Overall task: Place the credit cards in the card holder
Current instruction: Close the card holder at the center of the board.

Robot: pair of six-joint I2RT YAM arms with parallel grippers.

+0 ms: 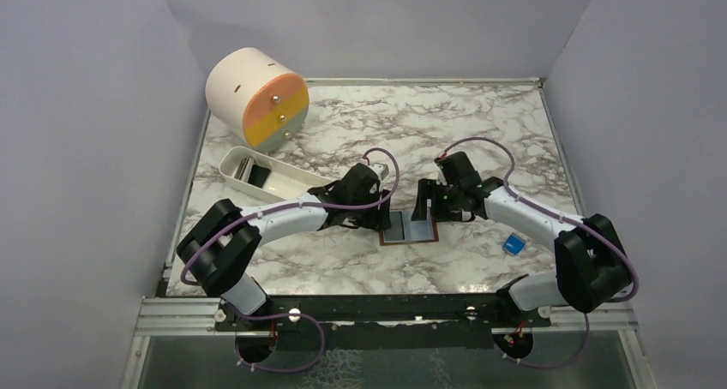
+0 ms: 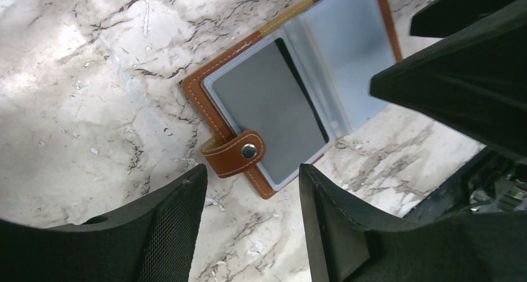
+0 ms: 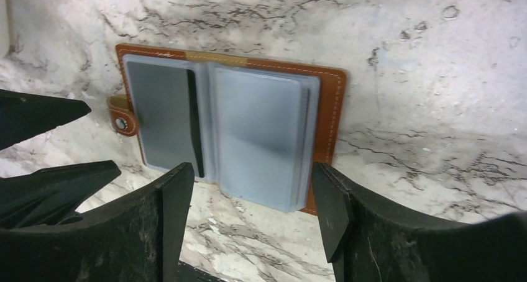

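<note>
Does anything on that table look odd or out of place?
Nothing spilled or damaged. The card holder lies open and flat, a dark card tucked inside. Only the small blue block sits alone, off to the right.

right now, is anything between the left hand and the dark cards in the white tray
Nothing visible does. The left hand is open and empty beside the card holder, and only bare marble lies between it and the white tray. The dark cards sit inside the tray's wall, so the reach is probably from above.
</note>
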